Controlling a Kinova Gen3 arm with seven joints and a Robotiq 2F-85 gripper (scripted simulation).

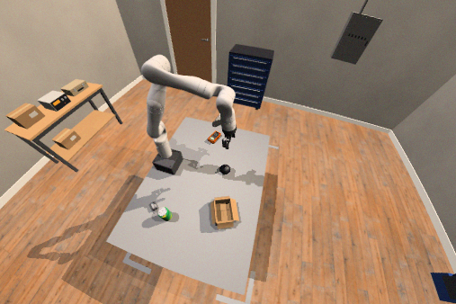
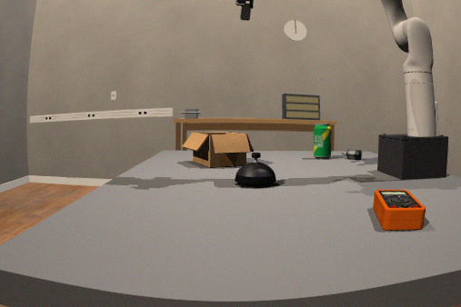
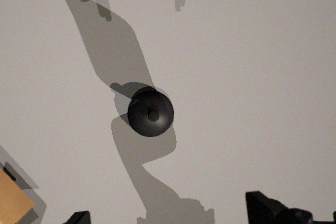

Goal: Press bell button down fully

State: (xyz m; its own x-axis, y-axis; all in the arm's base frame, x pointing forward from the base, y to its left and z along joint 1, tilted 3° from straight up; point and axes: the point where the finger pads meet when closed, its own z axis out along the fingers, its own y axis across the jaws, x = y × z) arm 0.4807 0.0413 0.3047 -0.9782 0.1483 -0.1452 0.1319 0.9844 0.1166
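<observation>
The bell [image 1: 224, 169] is a black dome with a small button on top, standing on the grey mat. It also shows in the exterior view [image 2: 255, 173] and in the wrist view [image 3: 150, 111], seen from above. My gripper [image 1: 226, 143] hangs high above the mat, well above the bell and apart from it. It is open and empty. Only its fingertips show at the top edge of the exterior view [image 2: 245, 8] and at the bottom edge of the wrist view [image 3: 170, 217].
An orange multimeter [image 1: 214, 137] lies near the gripper. An open cardboard box [image 1: 225, 212], a green can [image 1: 165, 214] and a small metal part [image 1: 153, 206] sit farther along the mat. The arm's black base [image 1: 167, 162] stands at the mat's edge.
</observation>
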